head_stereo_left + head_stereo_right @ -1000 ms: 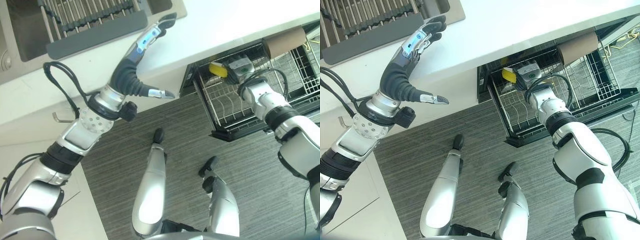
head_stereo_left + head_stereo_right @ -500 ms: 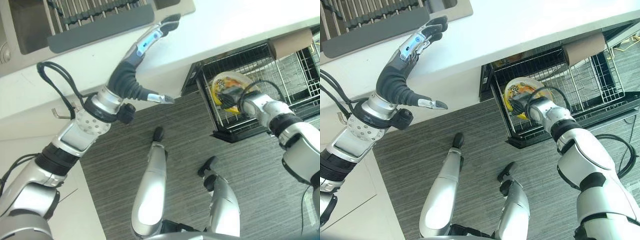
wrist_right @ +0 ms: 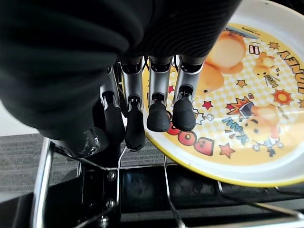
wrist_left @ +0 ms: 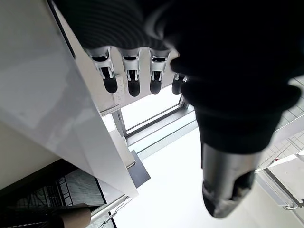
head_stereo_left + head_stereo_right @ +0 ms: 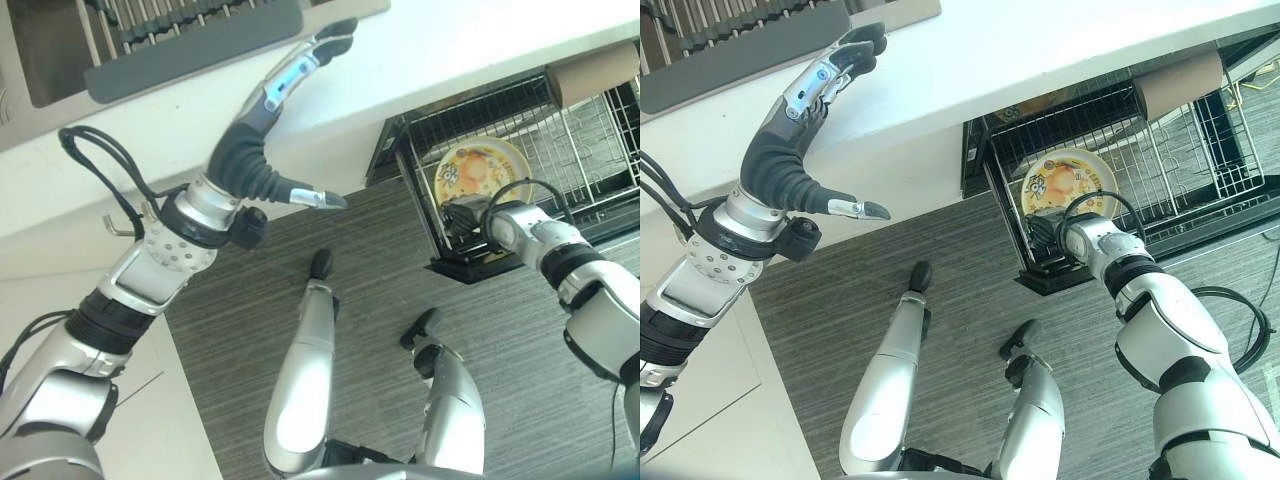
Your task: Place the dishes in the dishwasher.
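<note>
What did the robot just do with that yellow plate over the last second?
The right hand carried the yellow plate out from under the counter and laid it in the dishwasher rack. Now the hand has drawn back to the rack's front edge, fingers straight, no longer gripping the plate. The left hand stayed raised and open beside the white counter.

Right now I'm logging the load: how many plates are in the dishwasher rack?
1. A yellow plate rests in the pulled-out wire rack, by the right hand. Others may hide under the counter.
</note>
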Controlling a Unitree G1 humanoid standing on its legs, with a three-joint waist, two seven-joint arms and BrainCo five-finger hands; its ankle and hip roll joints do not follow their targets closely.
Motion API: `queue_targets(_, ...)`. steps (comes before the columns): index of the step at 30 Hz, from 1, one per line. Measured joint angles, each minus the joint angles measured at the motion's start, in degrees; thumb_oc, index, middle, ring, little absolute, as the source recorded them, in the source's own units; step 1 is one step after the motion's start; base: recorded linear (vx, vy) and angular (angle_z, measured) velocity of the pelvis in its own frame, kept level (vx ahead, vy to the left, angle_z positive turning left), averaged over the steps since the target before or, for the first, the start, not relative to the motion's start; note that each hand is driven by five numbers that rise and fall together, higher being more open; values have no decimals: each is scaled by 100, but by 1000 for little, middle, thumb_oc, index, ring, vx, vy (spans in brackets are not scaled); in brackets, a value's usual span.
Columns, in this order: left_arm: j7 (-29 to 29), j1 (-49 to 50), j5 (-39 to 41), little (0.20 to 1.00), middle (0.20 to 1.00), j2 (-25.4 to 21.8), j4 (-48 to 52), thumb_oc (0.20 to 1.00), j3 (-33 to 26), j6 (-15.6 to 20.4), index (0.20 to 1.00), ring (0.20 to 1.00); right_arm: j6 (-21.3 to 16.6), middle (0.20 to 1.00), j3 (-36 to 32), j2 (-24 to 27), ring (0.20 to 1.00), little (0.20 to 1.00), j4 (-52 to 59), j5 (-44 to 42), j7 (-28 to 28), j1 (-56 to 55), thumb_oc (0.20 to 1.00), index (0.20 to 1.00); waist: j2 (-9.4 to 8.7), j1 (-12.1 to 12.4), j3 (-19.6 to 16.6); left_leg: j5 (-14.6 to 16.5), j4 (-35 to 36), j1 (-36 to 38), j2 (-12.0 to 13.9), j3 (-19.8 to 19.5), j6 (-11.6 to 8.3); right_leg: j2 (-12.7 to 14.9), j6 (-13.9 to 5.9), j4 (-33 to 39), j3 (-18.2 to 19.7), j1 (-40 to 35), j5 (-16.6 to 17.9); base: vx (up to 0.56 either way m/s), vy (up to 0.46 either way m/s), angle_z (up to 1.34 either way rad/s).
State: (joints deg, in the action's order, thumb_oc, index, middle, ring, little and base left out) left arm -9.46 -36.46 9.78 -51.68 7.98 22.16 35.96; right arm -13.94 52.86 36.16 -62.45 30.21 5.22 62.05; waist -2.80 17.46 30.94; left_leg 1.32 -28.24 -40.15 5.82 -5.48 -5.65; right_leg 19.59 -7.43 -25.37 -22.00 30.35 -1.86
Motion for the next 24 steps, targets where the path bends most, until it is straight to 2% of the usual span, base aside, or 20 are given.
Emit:
queue_targets(1, -21, 0, -4, 1000, 1000, 7, 0, 1000, 0, 2, 1000, 1000, 89, 1000, -9, -1, 1000, 1000, 0, -2, -105, -2, 1000, 1000, 11, -6, 1, 0, -5, -8, 1, -3, 0, 5, 3, -46, 1, 20, -16, 2, 56, 1)
queue_targets(4, -110, 70, -28, 1000, 1000, 23, 2, 1000, -6, -2, 1000, 1000, 482, 1000, -660, -23, 1000, 1000, 0, -500, -622, -114, 1000, 1000, 16, -39, 0, 2, -14, -7, 6, 41, 4, 8, 17, -81, 77, 76, -32, -10, 64, -5)
queue_targets(5, -174, 92, -95, 1000, 1000, 54, 1, 1000, -12, -6, 1000, 1000, 643, 1000, -1081, -40, 1000, 1000, 33, -1036, -1077, -215, 1000, 1000, 18, -70, 0, 3, -19, -7, 6, 55, 6, 5, 19, -77, 97, 81, -28, -17, 69, -5)
queue_targets(7, -249, 106, -230, 1000, 1000, 148, 2, 1000, -20, -8, 1000, 1000, 866, 1000, -1534, -72, 1000, 1000, 96, -1497, -1585, -293, 1000, 1000, 17, -127, -1, 10, -33, -7, 8, 73, 18, 3, 19, -72, 116, 87, -19, -18, 60, -5)
queue_targets(8, -336, 240, -258, 1000, 1000, 168, 53, 1000, -108, -8, 1000, 1000, 998, 1000, -1894, -73, 1000, 1000, 462, -1834, -2046, -442, 1000, 1000, 18, -178, -1, 27, -75, -19, 17, 86, 38, -5, 15, -74, 135, 93, -13, -10, 60, -7)
queue_targets(9, -385, 336, -264, 1000, 1000, 197, 103, 1000, -201, -9, 1000, 1000, 1040, 1000, -2200, -72, 1000, 1000, 726, -1971, -2278, -554, 1000, 1000, 18, -222, -1, 34, -96, -34, 17, 101, 47, -5, 11, -73, 152, 109, -6, -7, 51, -6)
queue_targets(11, -557, 569, -479, 1000, 1000, 275, 306, 1000, -429, -44, 1000, 1000, 1360, 1000, -2433, 37, 1000, 1000, 1720, -2377, -2943, -909, 1000, 1000, 18, -343, -2, 120, -190, -154, 16, 140, 123, -18, -5, -87, 254, 220, 10, -21, 84, -9)
queue_targets(12, -578, 599, -498, 1000, 1000, 278, 343, 1000, -422, -54, 1000, 1000, 1470, 1000, -2428, 48, 1000, 1000, 1848, -2454, -3028, -943, 1000, 1000, 16, -430, -1, 128, -216, -187, 15, 155, 126, -20, -15, -80, 268, 254, 16, -28, 90, -9)
queue_targets(13, -692, 756, -645, 1000, 1000, 297, 558, 1000, -570, -106, 1000, 1000, 1866, 1000, -2642, 194, 1000, 1000, 3009, -2659, -3161, -1368, 1000, 1000, 15, -534, -3, 148, -306, -294, 8, 153, 151, -27, 6, -85, 297, 334, 43, -25, 86, -7)
queue_targets(14, -781, 951, -672, 1000, 1000, 318, 752, 1000, -699, -105, 1000, 1000, 1920, 1000, -2720, 297, 1000, 1000, 3844, -2692, -3365, -1723, 1000, 1000, 17, -630, -3, 193, -369, -380, 6, 171, 188, -28, -4, -83, 343, 402, 75, -18, 89, -14)
queue_targets(16, -849, 1007, -881, 1000, 1000, 414, 742, 1000, -683, -218, 1000, 1000, 2207, 1000, -2748, 261, 1000, 1000, 3965, -2810, -3466, -1819, 1000, 1000, 17, -741, -3, 244, -491, -369, 17, 268, 201, -33, -21, -72, 446, 411, 111, -26, 136, -18)
queue_targets(17, -869, 1071, -882, 1000, 1000, 430, 783, 1000, -690, -223, 1000, 1000, 2294, 1000, -3030, 262, 1000, 1000, 4424, -2796, -3509, -2031, 1000, 1000, 16, -785, -3, 289, -512, -375, 15, 305, 257, -32, -36, -61, 510, 425, 126, -24, 122, -12)
queue_targets(20, -928, 1421, -901, 1000, 1000, 560, 905, 1000, -931, -269, 1000, 1000, 2298, 1000, -3664, 248, 1000, 1000, 5632, -2668, -3719, -2935, 1000, 1000, 14, -977, -3, 363, -582, -320, 1, 463, 338, -58, -66, -12, 766, 434, 150, -26, 80, -15)
queue_targets(22, -987, 1772, -1050, 1000, 1000, 668, 911, 1000, -1155, -353, 1000, 1000, 2268, 1000, -4036, 218, 1000, 1000, 6360, -2629, -3768, -3765, 1000, 1000, 7, -1142, -4, 374, -461, -104, 11, 544, 350, -142, -171, 274, 903, 205, 232, -30, 31, -19)
queue_targets(24, -1022, 2122, -1096, 1000, 1000, 700, 818, 1000, -1330, -619, 1000, 1000, 2120, 1000, -4296, 213, 1000, 1000, 6828, -2555, -3807, -4536, 1000, 1000, -23, -1332, -12, 366, -182, 374, 65, 661, 332, -219, -247, 749, 944, -268, 407, -35, 13, -26)
